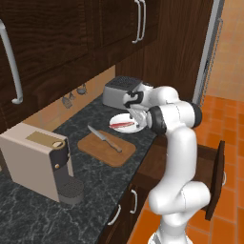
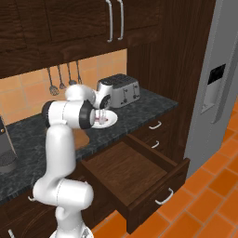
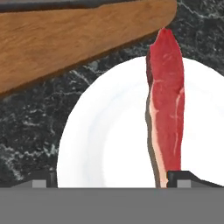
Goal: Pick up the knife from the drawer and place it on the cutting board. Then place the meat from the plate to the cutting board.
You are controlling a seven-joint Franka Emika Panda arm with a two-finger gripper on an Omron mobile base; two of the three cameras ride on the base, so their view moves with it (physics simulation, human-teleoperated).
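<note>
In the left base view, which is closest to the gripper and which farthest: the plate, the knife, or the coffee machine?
1. Plate, right under the gripper, beside the toaster.
2. Knife, farther left, lying on the cutting board.
3. Coffee machine, farthest, at the counter's left end.
</note>
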